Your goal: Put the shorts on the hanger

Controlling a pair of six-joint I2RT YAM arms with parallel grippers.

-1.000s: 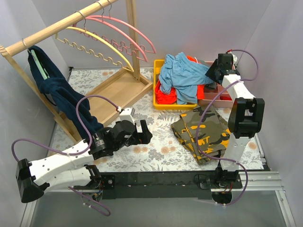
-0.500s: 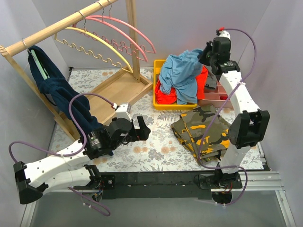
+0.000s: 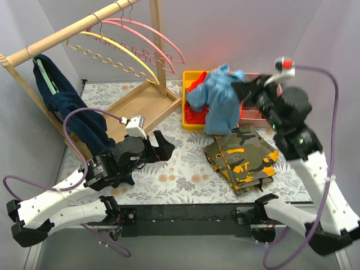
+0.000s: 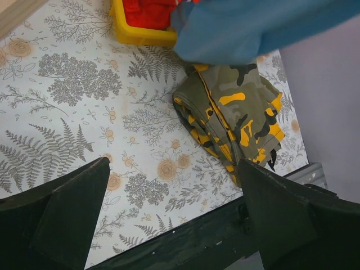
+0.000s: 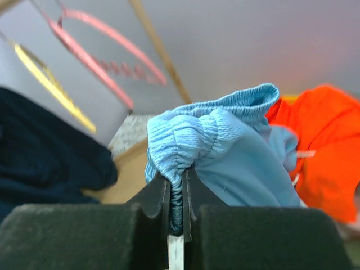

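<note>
Above the fern-print tablecloth (image 3: 185,169), right pincer (image 5: 175,190) clamps the shorts (image 3: 222,104), left pincer (image 4: 173,169) gapes wide, grey walls (image 3: 236,34) around.

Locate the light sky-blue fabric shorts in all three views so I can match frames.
Top external: light sky-blue fabric shorts hang upper centre-right, gripped by the right end effector.
Left wrist: the shorts fill the top right edge.
Right wrist: the shorts sit centre, waistband pinched in that end effector.
Shared landmark: bright orange shorts, next to them in every view.
</note>
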